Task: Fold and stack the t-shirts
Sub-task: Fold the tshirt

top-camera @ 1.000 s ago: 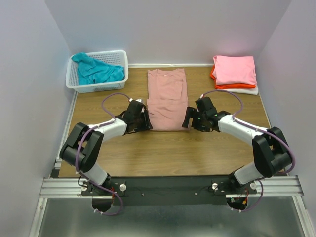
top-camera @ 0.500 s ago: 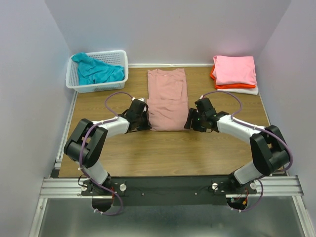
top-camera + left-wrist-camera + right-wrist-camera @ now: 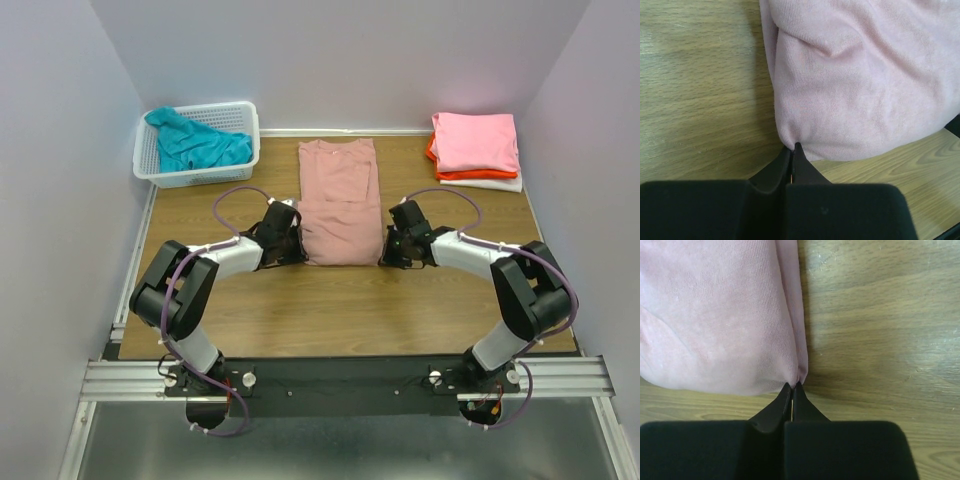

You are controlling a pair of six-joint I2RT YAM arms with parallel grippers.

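between pale lilac walls (image 3: pixel 340 60), a wood-grain counter (image 3: pixel 330 300). far left, a teal cloth t-shirt (image 3: pixel 197 148) in a white lattice plastic basket (image 3: pixel 182 178). left jaws clench the near-left corner of the folded dusty-pink cloth t-shirt (image 3: pixel 338 195), centred, long axis near-to-far; right jaws clench its near-right corner. far right, a bright-pink-topped folded stack (image 3: pixel 475 140).

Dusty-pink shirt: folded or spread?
Folded lengthwise: shirt is a narrow strip, sleeves tucked, edges layered. Near corners pinched by left hand and right hand.
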